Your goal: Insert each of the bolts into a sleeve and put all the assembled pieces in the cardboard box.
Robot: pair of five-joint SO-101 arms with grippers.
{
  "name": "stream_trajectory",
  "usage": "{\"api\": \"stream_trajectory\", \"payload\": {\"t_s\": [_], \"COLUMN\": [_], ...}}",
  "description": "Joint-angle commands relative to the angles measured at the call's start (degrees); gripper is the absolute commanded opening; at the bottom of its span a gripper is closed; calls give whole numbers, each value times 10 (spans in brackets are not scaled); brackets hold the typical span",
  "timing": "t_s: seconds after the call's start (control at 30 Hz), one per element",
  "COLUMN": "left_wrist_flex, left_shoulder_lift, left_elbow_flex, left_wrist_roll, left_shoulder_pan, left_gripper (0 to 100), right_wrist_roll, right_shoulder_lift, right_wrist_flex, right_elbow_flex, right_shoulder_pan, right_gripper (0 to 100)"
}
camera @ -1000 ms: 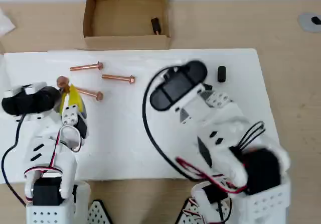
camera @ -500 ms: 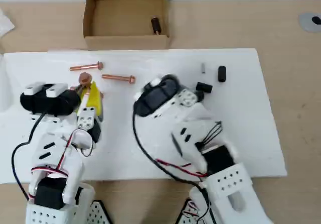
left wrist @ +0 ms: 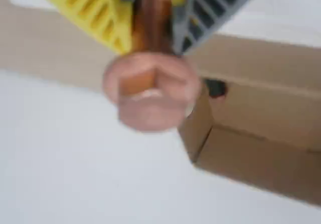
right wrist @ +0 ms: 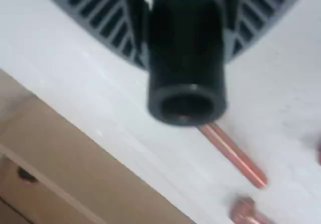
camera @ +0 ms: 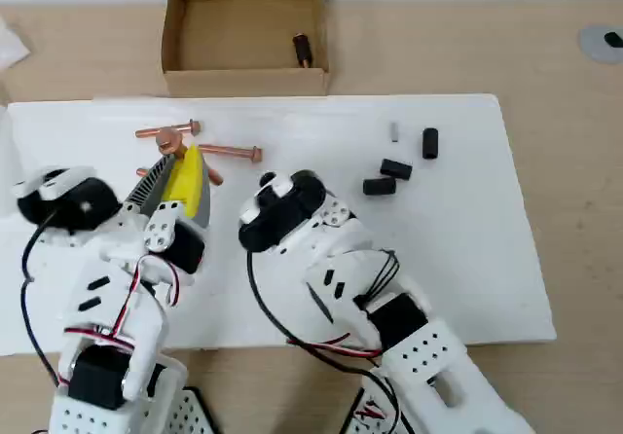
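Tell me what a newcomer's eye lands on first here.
The left gripper clamps a copper bolt, head toward its camera, over the left side of the white mat. The right gripper grips a black sleeve, open end outward, near the mat's middle. Behind the mat stands the cardboard box with one dark piece inside.

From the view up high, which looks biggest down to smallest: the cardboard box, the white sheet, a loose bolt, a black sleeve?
Largest to smallest:
1. white sheet
2. cardboard box
3. loose bolt
4. black sleeve
The three loose sleeves look about alike.
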Motion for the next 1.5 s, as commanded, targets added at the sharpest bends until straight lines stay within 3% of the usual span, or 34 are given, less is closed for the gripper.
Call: {"api": "stream_trajectory", "payload": {"t_s": [0.0, 0.63, 0.87, 1.47], "left_wrist_flex": [-16, -19, -17, -18], "left_shoulder_lift": [-21, -27, -22, -22], "left_elbow_flex": [-5, 20, 20, 15], "left_wrist_roll": [6, 33, 30, -15], "left_shoulder_pan": [11, 11, 21, 47], "left_gripper": [5, 6, 6, 5], "right_wrist_roll": [-7, -67, -138, -137], "right_shoulder_lift": [-11, -12, -14, -51], "right_wrist_flex": [-17, -17, -66, -76], "right_elbow_flex": [-3, -21, -23, 1], "right_shoulder_pan": [-22, -70, -73, -90], "right_gripper": [12, 10, 10, 10]}}
